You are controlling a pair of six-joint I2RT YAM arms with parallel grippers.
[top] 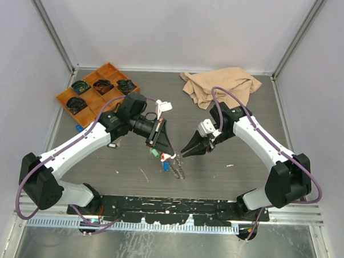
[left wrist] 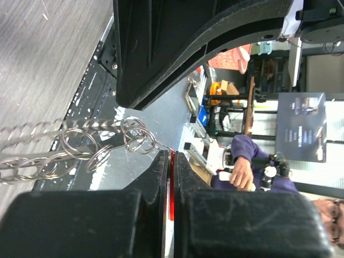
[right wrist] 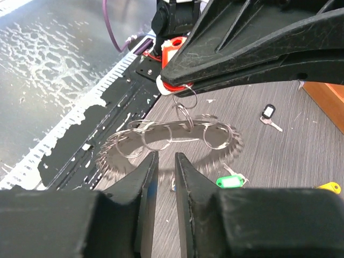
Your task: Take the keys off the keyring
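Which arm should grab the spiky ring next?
Probably the right. The right pincer is empty, slightly open and aimed at the keyring. The left pincer is busy, shut on the red tag the ring hangs from.

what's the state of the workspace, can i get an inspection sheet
surface: grey wood-grain table, a few white specks
job's things: toothed metal ring hangs by small rings from the red tag; keys with green tag, black tag and yellow tag lie loose on the table
clutter: orange tray with dark coils, beige cloth at the back
hands: left hand shut on the red tag; right hand slightly open, empty, pointed at the ring
cables: purple cable looped along each arm, clear of the ring
surroundings: white walls, metal frame; a person visible outside
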